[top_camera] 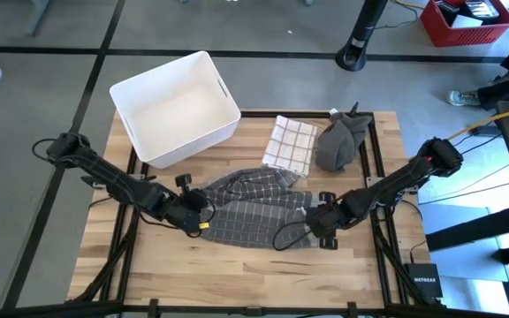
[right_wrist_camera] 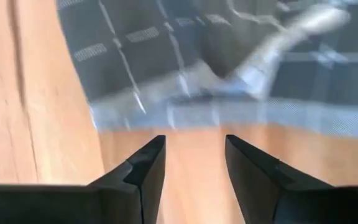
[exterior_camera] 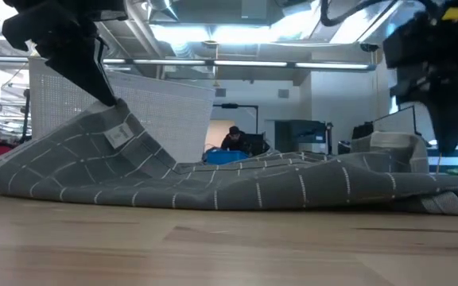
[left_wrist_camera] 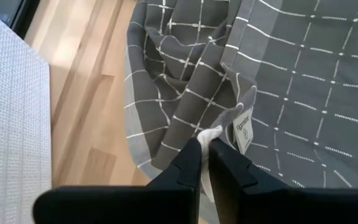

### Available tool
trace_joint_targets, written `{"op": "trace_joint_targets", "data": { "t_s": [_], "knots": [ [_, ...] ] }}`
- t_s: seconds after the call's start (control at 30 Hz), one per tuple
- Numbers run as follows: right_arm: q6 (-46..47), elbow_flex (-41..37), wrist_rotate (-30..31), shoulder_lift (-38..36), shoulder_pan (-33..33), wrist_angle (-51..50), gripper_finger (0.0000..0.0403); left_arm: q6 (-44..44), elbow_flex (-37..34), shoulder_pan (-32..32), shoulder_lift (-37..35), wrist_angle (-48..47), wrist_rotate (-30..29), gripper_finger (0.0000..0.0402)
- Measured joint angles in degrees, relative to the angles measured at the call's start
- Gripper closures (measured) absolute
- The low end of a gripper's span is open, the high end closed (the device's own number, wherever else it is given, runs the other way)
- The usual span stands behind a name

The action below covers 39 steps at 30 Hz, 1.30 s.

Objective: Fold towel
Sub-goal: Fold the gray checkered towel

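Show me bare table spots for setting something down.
Free: the wooden table's front strip below the grey checked towel, and its left edge. Crowded: the back, with white plastic bin, folded white cloth and dark grey bundle.

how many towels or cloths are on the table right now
3. A dark grey checked towel lies spread at the table's middle, between the two arms. A folded white checked cloth sits behind it. A bunched plain grey cloth lies right of that. The white bin could hide more.

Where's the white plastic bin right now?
In the high view, the white plastic bin sits at the table's far-left corner, overhanging the edge, just beyond the dark grey checked towel and left of the folded white checked cloth.
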Motion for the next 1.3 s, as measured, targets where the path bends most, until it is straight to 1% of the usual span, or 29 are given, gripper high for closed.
{"op": "trace_joint_targets", "data": {
  "t_s": [0.07,0.17,0.23,0.27,0.33,0.4,0.53,0.63,0.73,0.83,1.03,1.1,1.2,1.3],
  "knots": [
    [0.82,3.68,2.01,-0.11,-0.02,-6.29,0.0239,-0.30,0.00,-0.02,0.00,0.00,0.00,0.0386],
    [3.43,7.66,10.92,-0.26,-0.04,-9.67,0.0244,-1.00,0.00,-0.02,0.00,0.03,0.00,0.0386],
    [7.20,8.31,17.53,-0.35,-0.34,-7.26,0.0247,-1.51,0.00,-0.02,0.00,0.06,0.00,0.0386],
    [9.50,8.28,19.66,-0.35,-0.71,-5.53,0.0248,-1.57,0.00,-0.02,0.00,0.07,0.00,0.0386],
    [13.81,7.50,22.65,-0.33,-0.89,-2.12,0.0248,-1.52,0.00,-0.03,0.00,0.32,-0.01,0.0386],
    [17.86,5.94,24.19,-0.26,-1.60,0.04,0.0248,-1.16,0.00,-0.11,0.00,0.67,-0.01,0.0386],
    [26.20,2.43,23.30,-0.13,-2.36,0.90,0.0246,-0.07,0.01,-0.13,0.00,1.52,-0.02,0.0386],
    [28.34,0.04,20.64,-0.09,-2.19,4.71,0.0246,-0.07,0.01,-0.15,0.00,1.52,-0.02,0.0386],
    [28.55,-0.45,18.47,-0.11,-2.19,8.04,0.0245,0.15,0.00,-0.15,0.00,1.52,-0.01,0.0386],
    [28.07,-0.20,18.31,-0.24,-2.19,8.71,0.0238,0.17,0.00,-0.15,0.00,1.52,-0.01,0.0386],
    [24.64,1.19,17.69,-1.68,-2.19,9.50,0.0188,-0.19,0.00,-0.15,-0.02,1.52,-0.01,0.0386],
    [24.42,1.04,16.80,-1.60,-2.19,9.29,0.0177,-0.22,0.00,-0.15,-0.02,1.52,0.00,0.0386],
    [26.08,-0.12,16.97,-1.00,-2.19,9.44,0.0176,-0.22,0.00,-0.15,-0.02,1.59,0.00,0.0386],
    [30.69,-1.74,17.18,0.45,-2.21,9.19,0.0188,-0.24,0.00,-0.15,-0.02,1.59,-0.02,0.0386]
  ]
}}
